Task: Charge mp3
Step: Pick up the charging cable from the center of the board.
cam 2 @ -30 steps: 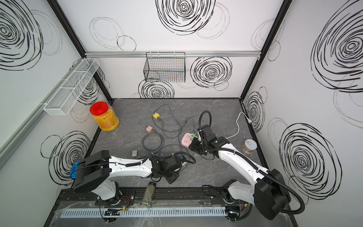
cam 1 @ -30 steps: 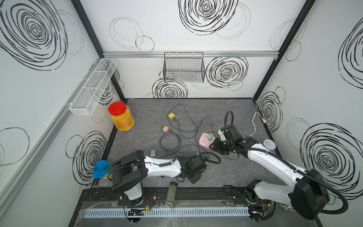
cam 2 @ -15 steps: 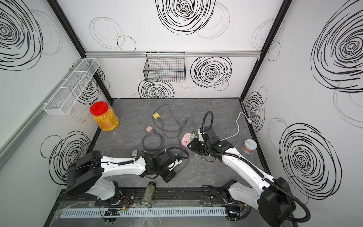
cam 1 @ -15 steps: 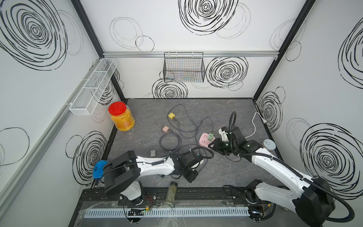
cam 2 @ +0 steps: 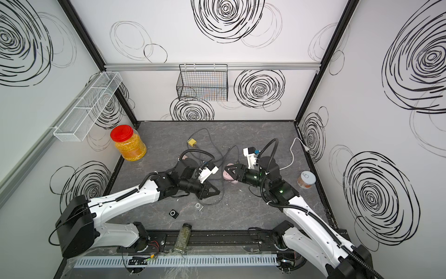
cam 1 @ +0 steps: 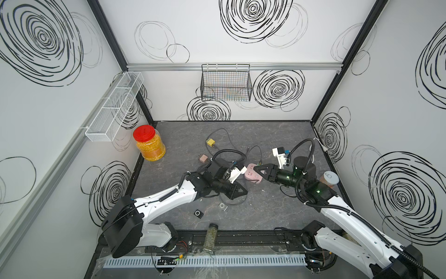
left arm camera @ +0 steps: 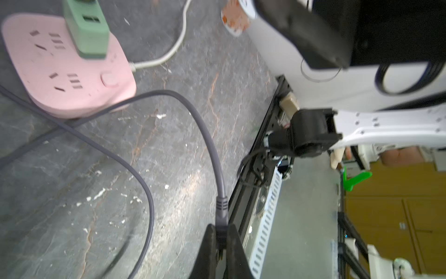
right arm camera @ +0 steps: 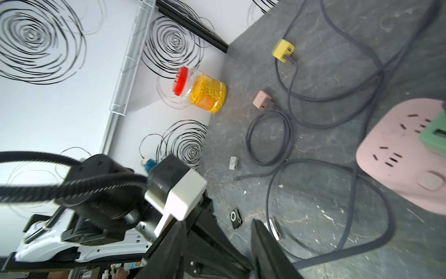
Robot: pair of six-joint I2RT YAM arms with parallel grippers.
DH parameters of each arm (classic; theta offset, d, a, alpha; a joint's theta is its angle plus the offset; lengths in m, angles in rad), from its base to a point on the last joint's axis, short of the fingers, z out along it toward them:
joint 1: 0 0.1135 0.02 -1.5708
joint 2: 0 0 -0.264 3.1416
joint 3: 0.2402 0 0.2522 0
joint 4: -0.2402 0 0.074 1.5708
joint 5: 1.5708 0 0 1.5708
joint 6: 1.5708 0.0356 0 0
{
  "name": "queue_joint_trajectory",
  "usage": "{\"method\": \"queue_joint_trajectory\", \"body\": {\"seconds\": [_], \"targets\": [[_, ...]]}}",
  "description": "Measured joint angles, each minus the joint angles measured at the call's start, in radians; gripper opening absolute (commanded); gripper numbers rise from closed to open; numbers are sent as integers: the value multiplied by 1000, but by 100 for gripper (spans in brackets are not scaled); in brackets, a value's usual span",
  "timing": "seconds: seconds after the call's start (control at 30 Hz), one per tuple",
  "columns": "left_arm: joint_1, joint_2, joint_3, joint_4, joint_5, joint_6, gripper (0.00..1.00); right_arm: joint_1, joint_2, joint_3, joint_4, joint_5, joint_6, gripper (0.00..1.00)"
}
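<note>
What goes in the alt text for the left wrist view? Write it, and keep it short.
The left gripper is shut on the plug end of a grey cable, which loops away over the dark stone table. Farther off on the table lies a pink power strip with a green charger plugged into it.

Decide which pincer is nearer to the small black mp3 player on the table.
Left. The left pincer, shut on a grey cable plug, is a short way from the mp3 player, not touching it. The right pincer hangs farther off, over the pink power strip.
</note>
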Motion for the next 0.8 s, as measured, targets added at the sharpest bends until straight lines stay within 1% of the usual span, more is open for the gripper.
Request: {"method": "queue_joint_trajectory", "body": {"seconds": [0.13, 0.27, 0.4, 0.53, 0.63, 0.8], "targets": [[68, 2, -4, 79, 50, -46, 3, -5, -5, 3, 26, 0, 22, 47], [75, 12, 0, 117, 87, -60, 3, -9, -5, 3, 34, -3, 52, 45], [79, 25, 16, 137, 119, -69, 3, -11, 4, -18, 96, -13, 91, 43], [108, 24, 27, 147, 145, -78, 3, -12, 52, -47, 137, -36, 132, 42], [138, 24, 27, 156, 157, -79, 3, -12, 87, -47, 139, -52, 150, 43], [168, 24, 27, 172, 175, -79, 3, -12, 94, -47, 148, -70, 166, 47]]}}
